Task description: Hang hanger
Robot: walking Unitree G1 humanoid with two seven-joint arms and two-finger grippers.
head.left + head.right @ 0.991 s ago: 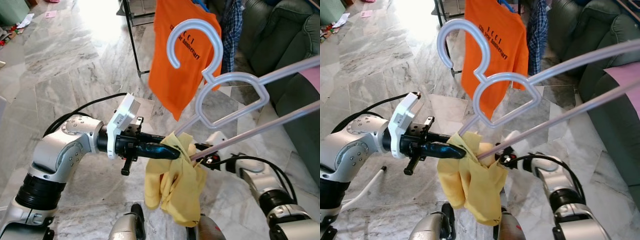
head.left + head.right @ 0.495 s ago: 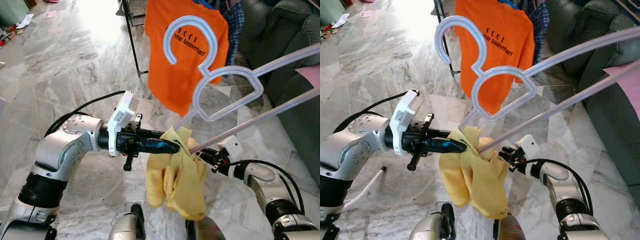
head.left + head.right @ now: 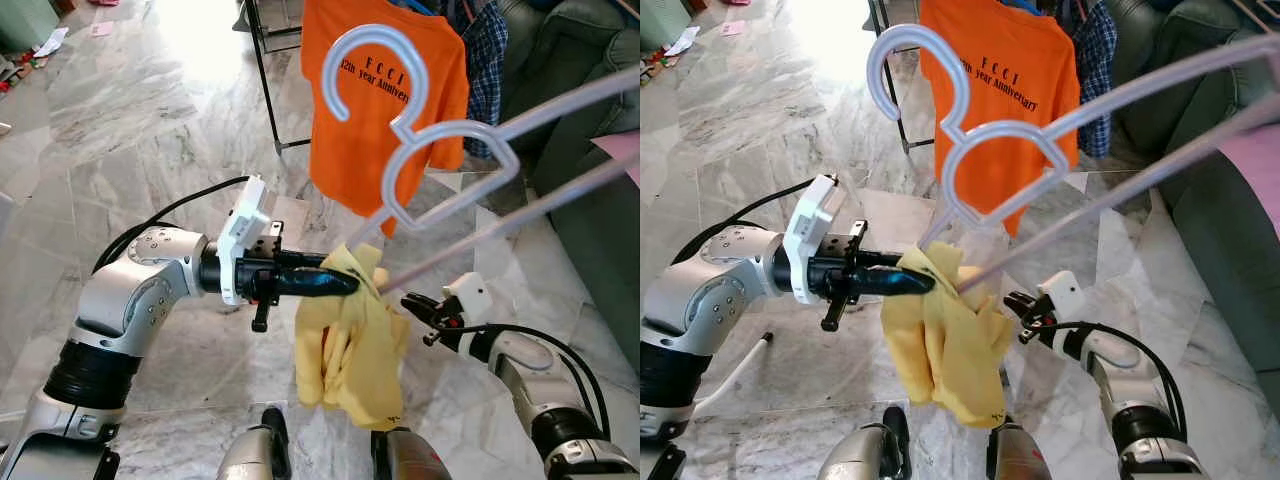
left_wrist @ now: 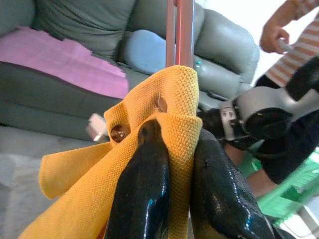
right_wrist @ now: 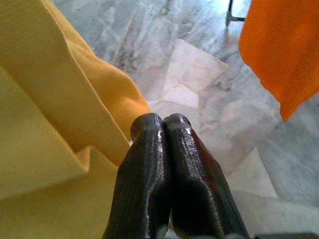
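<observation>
The hanger (image 3: 440,165) is raised with its hook up, toward the rack (image 3: 262,70) where an orange shirt (image 3: 385,95) hangs. The left gripper (image 3: 345,285) clamps its yellow cloth (image 3: 350,345); the right gripper (image 3: 408,300) is closed, empty, just beside.

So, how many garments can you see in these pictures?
3. A yellow garment hangs on the hanger, pinched in the left gripper. An orange T-shirt hangs on the rack behind. A checked shirt hangs beside it. More may be hidden behind them.
</observation>
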